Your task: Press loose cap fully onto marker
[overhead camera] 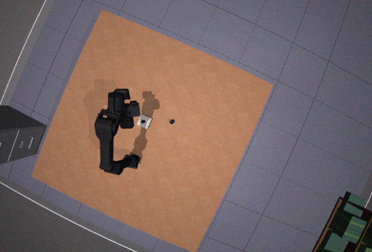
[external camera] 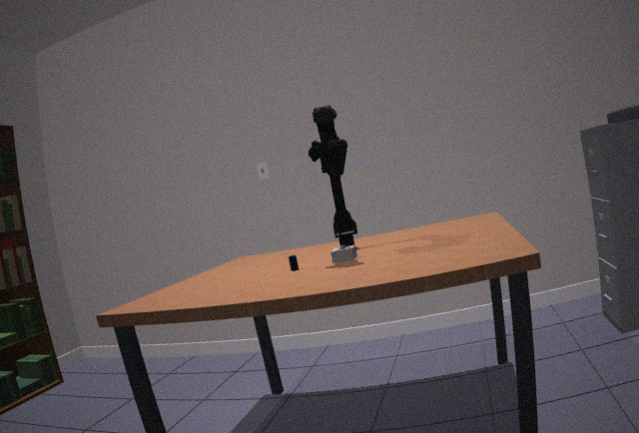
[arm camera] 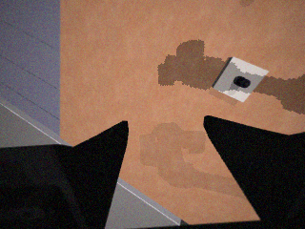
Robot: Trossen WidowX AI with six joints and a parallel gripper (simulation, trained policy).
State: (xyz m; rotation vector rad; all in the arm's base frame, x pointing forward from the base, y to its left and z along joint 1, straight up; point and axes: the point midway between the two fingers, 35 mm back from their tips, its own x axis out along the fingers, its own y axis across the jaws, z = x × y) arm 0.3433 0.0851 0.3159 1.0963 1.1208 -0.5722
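Observation:
The holder block [overhead camera: 147, 123] [external camera: 343, 254] [arm camera: 254, 78] is a small pale square on the table. The marker [overhead camera: 143, 121] [arm camera: 241, 82] shows as a dark round end at the block's middle; in the exterior view I cannot tell it from the dark arm behind. The cap [overhead camera: 171, 121] [external camera: 294, 263] is a small black cylinder standing upright on the table, apart from the block, and is not in the wrist view. My gripper [arm camera: 166, 122] is open, with nothing between its fingers. It is high above the table, with the block ahead and to the right in the wrist view.
The brown table top [overhead camera: 192, 168] [external camera: 227, 288] has arm shadows across it, and one falls over the block. A grey cabinet [overhead camera: 21, 135] [external camera: 616, 202] and a bookshelf [overhead camera: 345, 225] [external camera: 23, 273] stand off the table.

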